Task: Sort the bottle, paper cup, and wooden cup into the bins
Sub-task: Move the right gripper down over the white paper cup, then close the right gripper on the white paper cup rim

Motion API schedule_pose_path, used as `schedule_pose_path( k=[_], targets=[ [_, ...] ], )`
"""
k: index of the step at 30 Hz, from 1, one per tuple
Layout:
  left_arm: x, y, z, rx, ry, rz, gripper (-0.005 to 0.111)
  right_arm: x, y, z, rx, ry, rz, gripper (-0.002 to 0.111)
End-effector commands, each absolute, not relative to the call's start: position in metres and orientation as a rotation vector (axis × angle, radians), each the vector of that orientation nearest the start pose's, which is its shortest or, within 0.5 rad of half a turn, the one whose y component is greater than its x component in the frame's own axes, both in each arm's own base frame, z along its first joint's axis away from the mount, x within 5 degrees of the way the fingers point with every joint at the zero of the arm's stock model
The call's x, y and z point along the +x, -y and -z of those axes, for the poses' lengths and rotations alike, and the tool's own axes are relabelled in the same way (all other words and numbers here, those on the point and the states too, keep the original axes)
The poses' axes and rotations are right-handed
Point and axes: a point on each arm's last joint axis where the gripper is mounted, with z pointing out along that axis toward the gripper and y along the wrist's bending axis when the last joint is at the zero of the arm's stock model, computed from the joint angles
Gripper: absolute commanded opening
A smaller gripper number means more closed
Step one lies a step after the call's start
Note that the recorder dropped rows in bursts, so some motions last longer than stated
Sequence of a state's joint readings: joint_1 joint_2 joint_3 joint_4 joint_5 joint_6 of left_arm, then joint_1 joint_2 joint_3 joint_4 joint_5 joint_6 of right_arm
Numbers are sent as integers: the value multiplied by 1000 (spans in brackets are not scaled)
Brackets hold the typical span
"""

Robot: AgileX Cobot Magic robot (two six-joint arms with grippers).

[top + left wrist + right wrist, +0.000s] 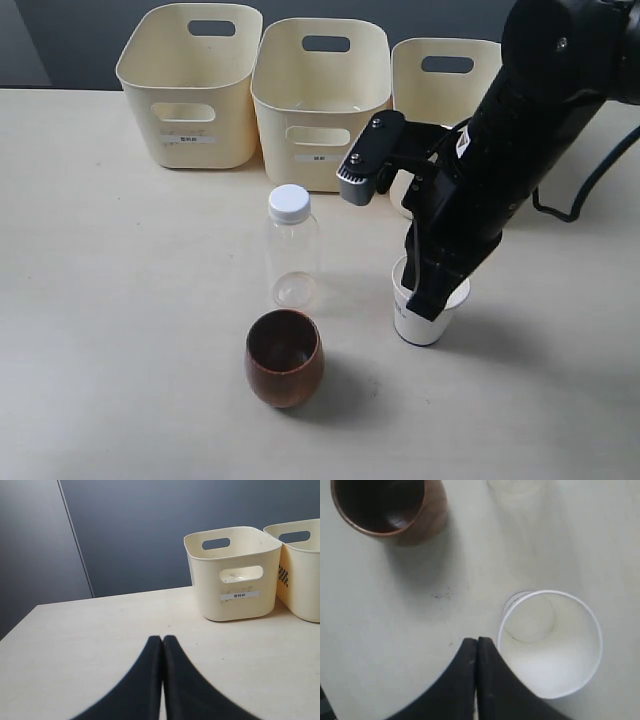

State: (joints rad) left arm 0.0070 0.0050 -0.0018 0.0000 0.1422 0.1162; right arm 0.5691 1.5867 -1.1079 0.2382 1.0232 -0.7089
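The white paper cup (421,330) stands upright on the table, empty inside in the right wrist view (555,645). My right gripper (425,306) (477,641) is shut, its tips low beside the cup's rim and outside it, holding nothing. The clear bottle (291,250) with a white cap stands left of the cup; only its faint base (515,487) shows in the right wrist view. The brown wooden cup (284,357) (390,507) sits in front of the bottle. My left gripper (162,638) is shut over bare table, out of the exterior view.
Three cream bins line the back: left (235,120), middle (275,120), and right (420,90), the last partly hidden by my right arm. The left wrist view shows one bin (205,585) and the edge of another (305,590). A black cable (585,190) trails at the right.
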Motion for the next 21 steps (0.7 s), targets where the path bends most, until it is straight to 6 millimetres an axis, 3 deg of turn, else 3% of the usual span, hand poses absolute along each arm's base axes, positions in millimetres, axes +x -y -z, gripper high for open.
schedule_pose_path(
  k=[1, 6, 8, 12, 15, 17, 21],
  targets=[
    [56, 0, -201, 87, -1617, -94, 0, 242, -177, -243, -1632, -2456, -287, -1],
    [56, 0, -201, 87, -1617, -94, 0, 242, -177, -243, -1634, -2459, -288, 1],
    [56, 0, -201, 87, -1617, -94, 0, 242, -177, -243, -1632, -2461, -288, 9],
    [56, 0, -201, 87, -1617, -94, 0, 242, -177, -243, -1598, -2486, -292, 41],
    [56, 0, -201, 87, -1617, -94, 0, 243, -177, -244, -1547, -2515, -296, 74],
    [56, 0, -201, 87, -1617, -94, 0, 243, -177, -244, -1528, -2526, -298, 75],
    [56, 0, -201, 87, -1617, -94, 0, 242, -177, -243, -1534, -2527, -298, 60]
  ],
)
